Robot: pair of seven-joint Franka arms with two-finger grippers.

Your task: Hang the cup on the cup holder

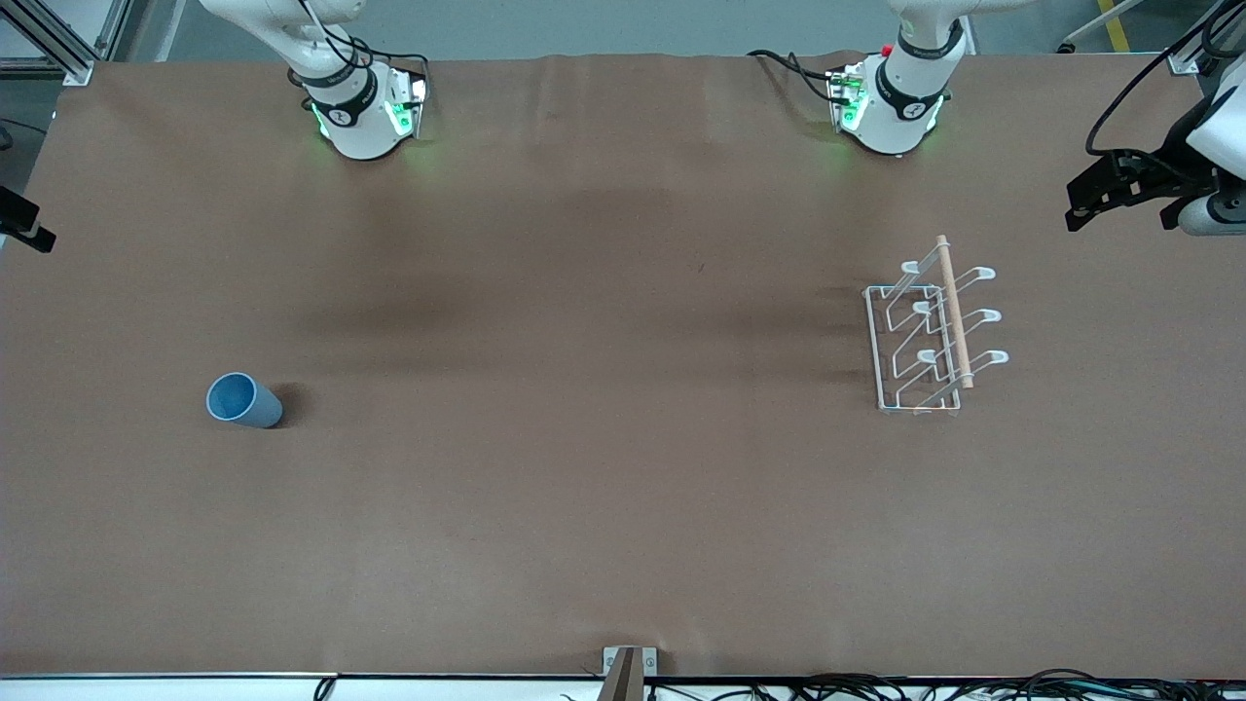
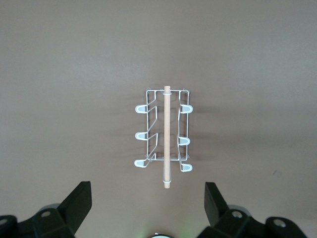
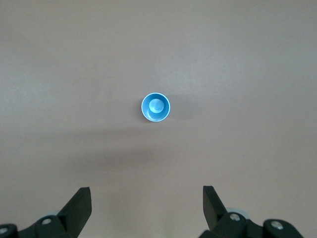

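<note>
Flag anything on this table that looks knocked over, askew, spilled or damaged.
Nothing stands out. The cup stands upright, mouth up, toward the right arm's end of the table. The cup holder sits flat toward the left arm's end, prongs bare. No spill or damage shows.

cup [image 1: 243, 400]: light blue all over, plain, the inside a slightly deeper blue
cup holder [image 1: 900, 350]: white wire, plain
rod on the cup holder [image 1: 954, 312]: pale wood tone, unpainted
worktop [image 1: 584, 467]: flat brown covering, no pattern, with darker shadow bands across the middle
left tool [image 2: 147, 208]: black fingers [image 2: 79, 203]
right tool [image 3: 146, 208]: black fingers [image 3: 78, 204]
arm bases [image 1: 360, 117]: white, with green lights
</note>
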